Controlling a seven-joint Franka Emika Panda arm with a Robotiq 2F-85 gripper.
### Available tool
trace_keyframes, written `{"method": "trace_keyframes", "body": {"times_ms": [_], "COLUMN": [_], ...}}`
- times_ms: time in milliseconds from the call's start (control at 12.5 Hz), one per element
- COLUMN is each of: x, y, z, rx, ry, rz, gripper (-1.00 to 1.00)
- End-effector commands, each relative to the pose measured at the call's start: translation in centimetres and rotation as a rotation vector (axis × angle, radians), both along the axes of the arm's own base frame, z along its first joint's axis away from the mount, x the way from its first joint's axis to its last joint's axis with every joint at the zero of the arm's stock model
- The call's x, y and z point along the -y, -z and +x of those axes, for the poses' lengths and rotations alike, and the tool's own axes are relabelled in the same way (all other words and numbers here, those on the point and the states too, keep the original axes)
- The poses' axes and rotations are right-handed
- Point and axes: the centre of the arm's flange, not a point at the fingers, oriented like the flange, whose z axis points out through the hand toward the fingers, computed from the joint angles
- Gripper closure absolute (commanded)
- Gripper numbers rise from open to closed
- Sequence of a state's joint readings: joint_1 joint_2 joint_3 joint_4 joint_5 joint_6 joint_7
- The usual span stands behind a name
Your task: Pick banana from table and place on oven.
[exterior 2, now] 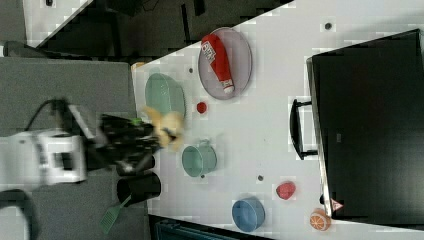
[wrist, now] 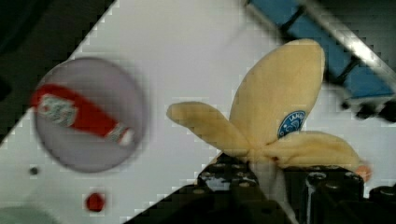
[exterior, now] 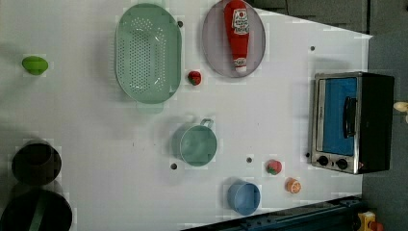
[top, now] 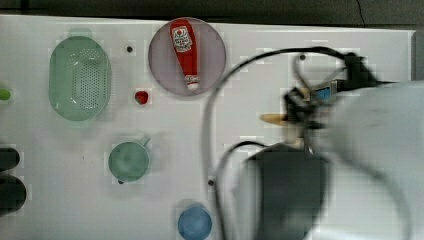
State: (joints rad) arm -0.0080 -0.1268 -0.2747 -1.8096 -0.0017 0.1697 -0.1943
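Right now I see the banana (wrist: 275,121) clenched in the end effector (wrist: 261,172), lifted off the tabletop (top: 280,45); from the wrist view its peel flaps splay outward from the fingers, long axis running away from them. In the top view its tip (top: 274,118) points toward the top view's left, over the white tabletop. In the left view the oven (exterior: 353,122) stands at the tabletop's right end. Farther out lie the plate (top: 215,55) with the ketchup bottle (top: 185,52), a strawberry (top: 142,97), the green cup (top: 129,161), the blue cup (top: 195,223) and the colander (top: 79,79), all well apart from the banana.
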Motion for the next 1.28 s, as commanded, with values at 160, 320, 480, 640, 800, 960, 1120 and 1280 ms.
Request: {"method": "trace_keyframes", "body": {"times_ms": [160,320,480,640,800,960,1120,1280], "x": [11.9,16.8,20.6,22.8,24.1,24.3,23.9,23.8], "y": [6.4,8.4,10.7,12.7,13.9,14.5,15.1,14.7], "z": [-0.7,-1.6,-2.6,-3.4,-3.4,-3.4,-3.2,-3.2], "rx": [-0.078,-0.070,-0.094,-0.129,-0.115,-0.111,-0.113,-0.107], "ry": [-0.154,-0.175,-0.187,-0.207,-0.206,-0.212,-0.215,-0.216], "rz": [-0.050,-0.095,-0.128,-0.139,-0.150,-0.143,-0.131,-0.133], "gripper": [0.50,0.50,0.50,0.50,0.24,-0.21,-0.66,-1.00]}}
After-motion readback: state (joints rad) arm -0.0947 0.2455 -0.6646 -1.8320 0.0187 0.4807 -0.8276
